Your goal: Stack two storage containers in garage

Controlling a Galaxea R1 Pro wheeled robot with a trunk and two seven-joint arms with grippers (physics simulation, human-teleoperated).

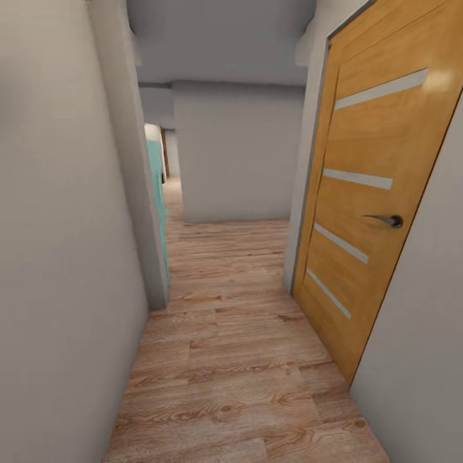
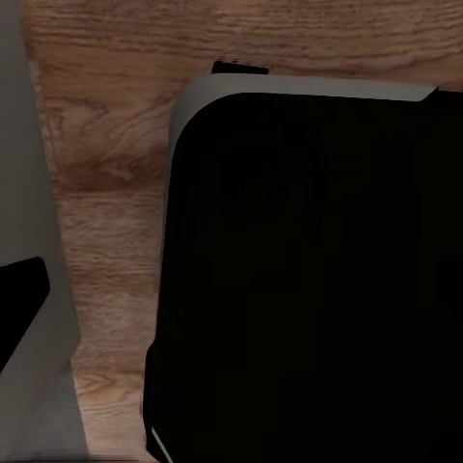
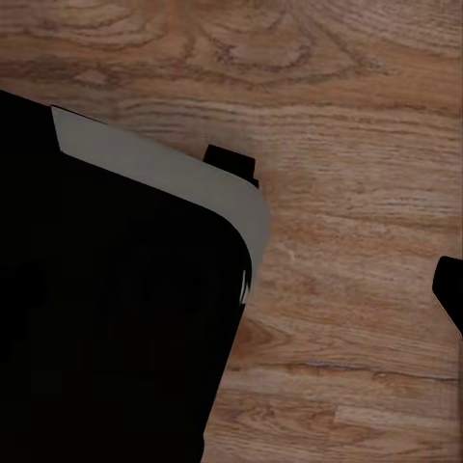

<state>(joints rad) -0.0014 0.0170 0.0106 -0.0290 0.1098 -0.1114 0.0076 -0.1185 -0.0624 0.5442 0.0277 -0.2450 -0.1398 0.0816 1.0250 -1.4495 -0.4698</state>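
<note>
- I judge this the travelling step: I am rolling down a narrow corridor on a light wood-plank floor (image 1: 238,360), and neither red-orange container is anywhere before me, so I cannot tell where they lie from here, nor whether this is the leg out or the leg back.
- My left and right jaws: I cannot tell whether they are released or clenched. Both wrist cameras look down at planks and at my own black base (image 2: 309,280), its pale rim curving at the corner (image 3: 174,183).
- In the left wrist view a grey wall (image 2: 29,193) runs just beside the base, so I am near the left-hand side.
- The next move, as I reckon it, calls for steering straight ahead, keeping centred, then choosing a turn where the grey wall (image 1: 238,154) closes the passage at centre frame.
- At right stands a closed orange wooden door (image 1: 366,193) with pale strips and a lever handle (image 1: 386,220).
- At left centre a wall corner (image 1: 145,212) juts out, with a teal edge (image 1: 156,186) behind it; that corner is the pinch to clear.
</note>
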